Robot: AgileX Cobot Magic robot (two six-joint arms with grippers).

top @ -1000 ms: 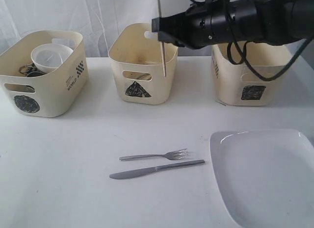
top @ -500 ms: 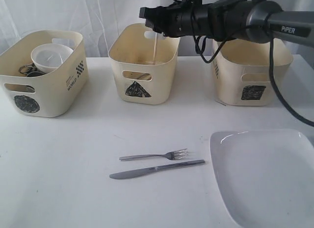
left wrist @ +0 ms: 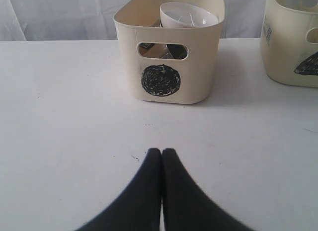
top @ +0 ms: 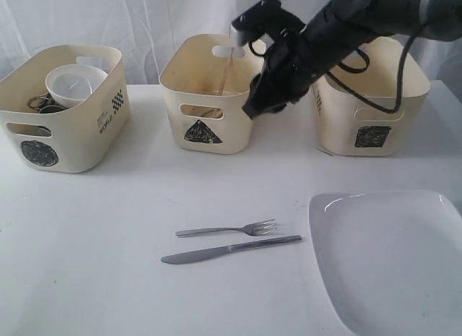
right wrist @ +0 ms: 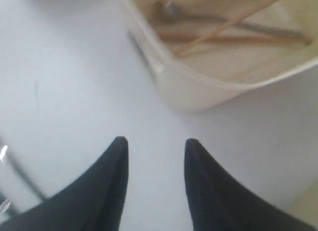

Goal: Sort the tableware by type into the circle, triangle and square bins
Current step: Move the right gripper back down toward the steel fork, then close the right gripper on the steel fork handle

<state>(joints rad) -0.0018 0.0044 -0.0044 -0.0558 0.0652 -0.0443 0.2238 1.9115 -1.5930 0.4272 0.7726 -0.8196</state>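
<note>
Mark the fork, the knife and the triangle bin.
fork (top: 216,231), exterior view, on its handle.
knife (top: 231,248), exterior view, near its middle.
triangle bin (top: 203,132), exterior view, on the scribbled triangle on its front wall.

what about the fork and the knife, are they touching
Apart. The exterior view shows a strip of bare table between the fork and the knife along their length.

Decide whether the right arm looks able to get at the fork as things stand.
Probably yes. The fork lies uncovered on the table, with only the knife close beside it, not touching. The right gripper has its fingers open and empty.
</note>
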